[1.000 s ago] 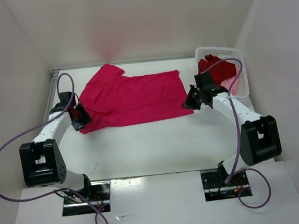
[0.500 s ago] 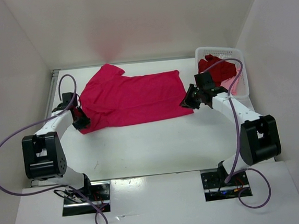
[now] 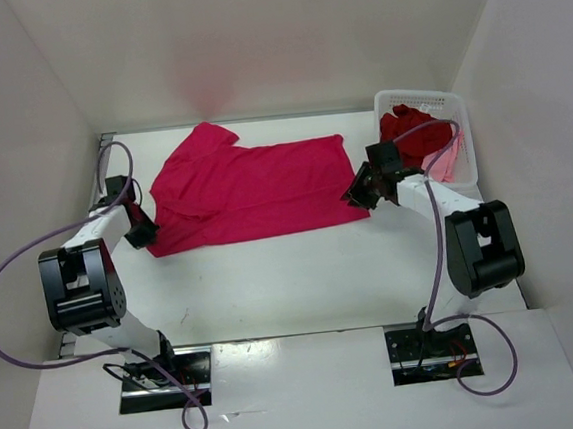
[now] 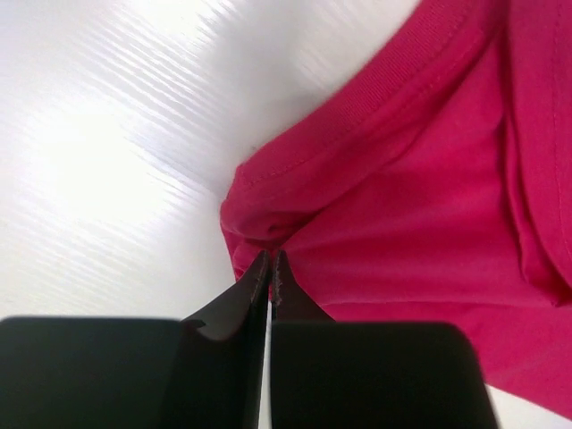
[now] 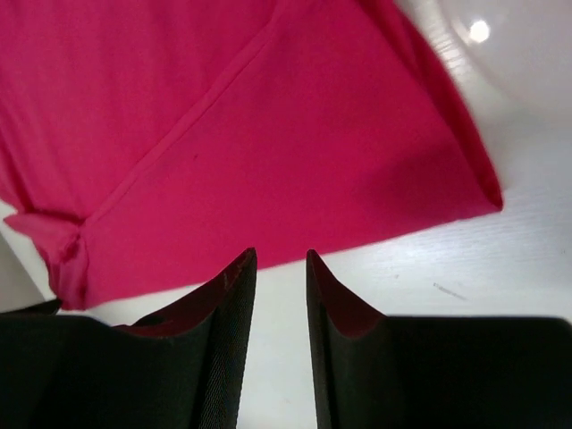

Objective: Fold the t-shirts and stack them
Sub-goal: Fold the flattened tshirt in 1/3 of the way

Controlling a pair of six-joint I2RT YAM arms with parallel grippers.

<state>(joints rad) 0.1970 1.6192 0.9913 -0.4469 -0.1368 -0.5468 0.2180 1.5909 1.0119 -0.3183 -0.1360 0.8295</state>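
A crimson-magenta t-shirt [image 3: 249,188] lies spread flat on the white table, collar end to the left. My left gripper [image 3: 143,231] is at its near-left sleeve. In the left wrist view the jaws are shut [image 4: 269,259] and pinch the bunched sleeve edge [image 4: 259,223]. My right gripper [image 3: 356,194] is at the shirt's near-right hem corner. Its fingers stand open [image 5: 280,257] just short of the hem [image 5: 295,241], with only table between them. A darker red t-shirt [image 3: 412,128] and a light pink one [image 3: 447,164] lie crumpled in the basket.
The white perforated basket [image 3: 411,93] stands at the far right, close behind my right arm. White walls close in the table on the left, back and right. Bare table [image 3: 292,274] stretches between the shirt and the arm bases.
My left gripper has closed on the sleeve edge and shifted slightly left. My right gripper has opened and come down a little at the hem corner.
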